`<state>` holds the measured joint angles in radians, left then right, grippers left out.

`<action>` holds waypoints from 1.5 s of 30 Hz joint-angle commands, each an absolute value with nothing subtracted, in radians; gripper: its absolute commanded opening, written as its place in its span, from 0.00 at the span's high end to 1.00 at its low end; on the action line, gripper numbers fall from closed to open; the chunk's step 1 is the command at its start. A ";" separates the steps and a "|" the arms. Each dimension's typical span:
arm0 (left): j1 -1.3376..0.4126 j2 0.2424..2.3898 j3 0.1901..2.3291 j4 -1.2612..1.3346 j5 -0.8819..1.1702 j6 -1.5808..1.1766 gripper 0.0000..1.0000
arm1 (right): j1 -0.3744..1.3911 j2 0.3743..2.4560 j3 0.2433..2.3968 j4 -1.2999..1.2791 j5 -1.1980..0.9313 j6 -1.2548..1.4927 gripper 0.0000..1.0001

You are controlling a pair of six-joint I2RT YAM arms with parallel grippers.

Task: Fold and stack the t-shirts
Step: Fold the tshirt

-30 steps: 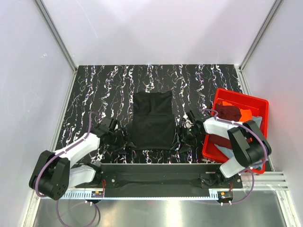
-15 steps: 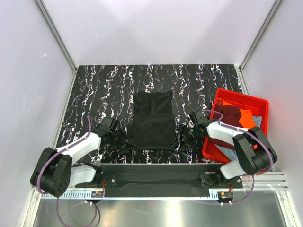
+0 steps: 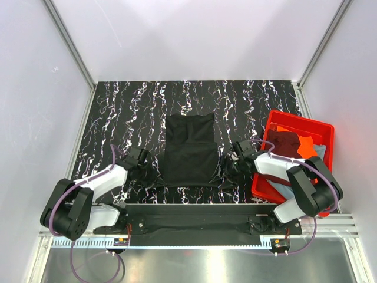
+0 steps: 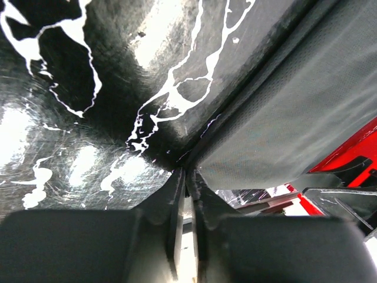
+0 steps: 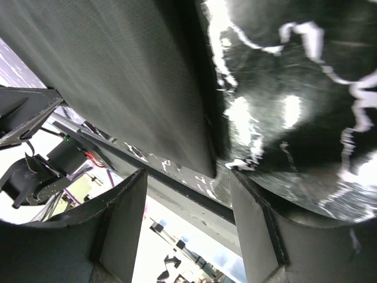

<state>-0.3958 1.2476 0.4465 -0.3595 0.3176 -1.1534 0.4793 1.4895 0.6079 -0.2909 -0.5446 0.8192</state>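
Top external: shirt flat, jaws at corners

Your black t-shirt [image 3: 188, 150], a matte rectangle, lies centred on the glossy, white-veined worktop [image 3: 118, 112]. Left jaws are pinched to a slit at its fine-knit hem; right jaws stand wide at the opposite near corner.

A black t-shirt [image 3: 188, 150] lies on a black, white-veined table [image 3: 118, 118]; the bin [image 3: 301, 121] is red.

Bare marbled table [image 3: 112, 118] lies left of the black t-shirt [image 3: 188, 150] and beyond it up to the back wall [image 3: 194, 35], wide enough for a gripper. On the right, the red bin [image 3: 303, 118], holding other t-shirts [image 3: 287, 141], narrows the lane beside the right gripper [image 3: 228, 170]. Side walls [image 3: 35, 118] and the near base rail [image 3: 194, 215] close the rest.
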 commanded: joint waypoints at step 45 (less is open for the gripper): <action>-0.463 0.963 0.839 -0.917 0.075 -0.931 1.00 | 0.654 1.262 0.935 -0.751 -0.310 0.703 1.00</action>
